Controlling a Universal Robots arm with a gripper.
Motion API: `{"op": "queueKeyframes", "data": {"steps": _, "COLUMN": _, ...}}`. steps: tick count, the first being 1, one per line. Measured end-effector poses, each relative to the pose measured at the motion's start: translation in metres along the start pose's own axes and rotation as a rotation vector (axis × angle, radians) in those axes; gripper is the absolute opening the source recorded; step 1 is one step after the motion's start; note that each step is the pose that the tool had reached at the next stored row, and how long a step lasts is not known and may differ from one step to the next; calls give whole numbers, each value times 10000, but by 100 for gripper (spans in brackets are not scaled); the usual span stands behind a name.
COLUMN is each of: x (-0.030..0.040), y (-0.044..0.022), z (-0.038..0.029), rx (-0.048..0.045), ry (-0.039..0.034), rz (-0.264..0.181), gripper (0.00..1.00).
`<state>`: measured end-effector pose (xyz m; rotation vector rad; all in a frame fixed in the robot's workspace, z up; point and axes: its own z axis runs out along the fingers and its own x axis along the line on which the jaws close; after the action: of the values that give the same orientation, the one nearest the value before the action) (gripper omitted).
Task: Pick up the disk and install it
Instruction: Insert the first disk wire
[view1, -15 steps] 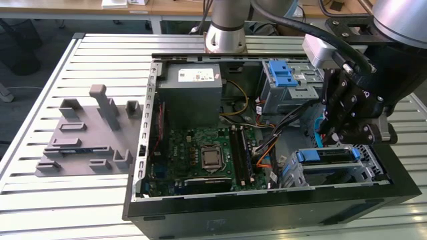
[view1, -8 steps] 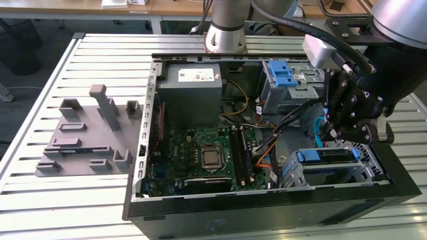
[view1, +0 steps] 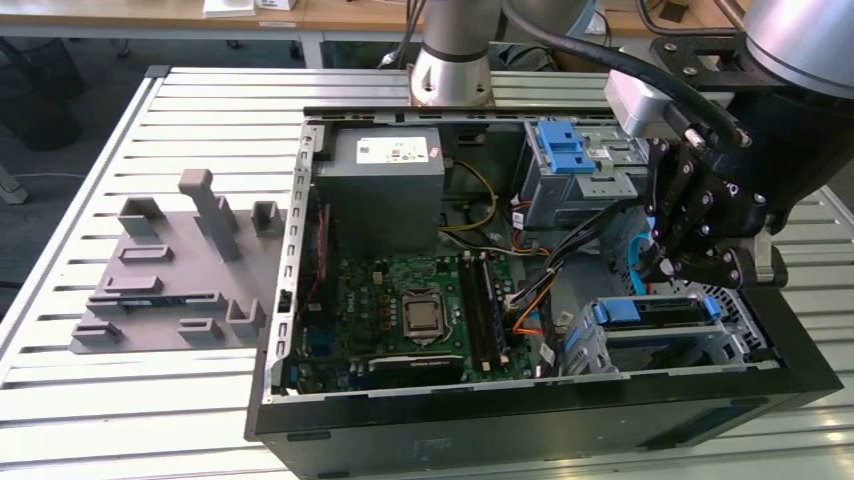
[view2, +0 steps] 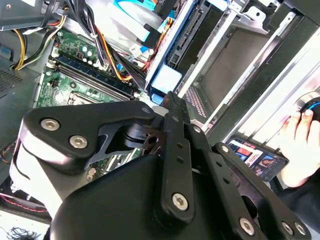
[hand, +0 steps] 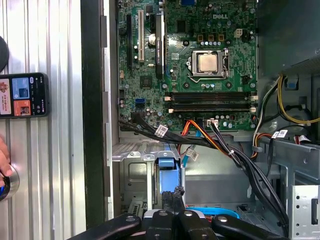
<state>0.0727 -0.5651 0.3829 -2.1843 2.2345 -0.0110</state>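
- The disk (view1: 649, 312) stands already in the drive cage (view1: 741, 345) of the computer case (view1: 534, 430); it looks seated, or nearly so
- The hand (hand: 172, 194) hangs just above the disk's blue rail; it is clenched and grasps nothing

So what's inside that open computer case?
A green motherboard, a grey power supply box, cables and a drive cage with the blue-railed disk at its top. The gripper hangs over the cage, hiding what lies beneath it.
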Motion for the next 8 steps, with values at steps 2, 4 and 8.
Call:
{"op": "queueKeyframes", "data": {"steps": 2, "x": 0, "y": 0, "z": 1, "rx": 0, "ry": 0, "rz": 0, "gripper": 11}}
{"op": "queueKeyframes", "data": {"steps": 4, "x": 0, "y": 0, "z": 1, "rx": 0, "ry": 0, "rz": 0, "gripper": 11}}
{"op": "queueKeyframes", "data": {"steps": 8, "x": -1, "y": -27, "z": 4, "rx": 0, "ry": -2, "rz": 0, "gripper": 11}}
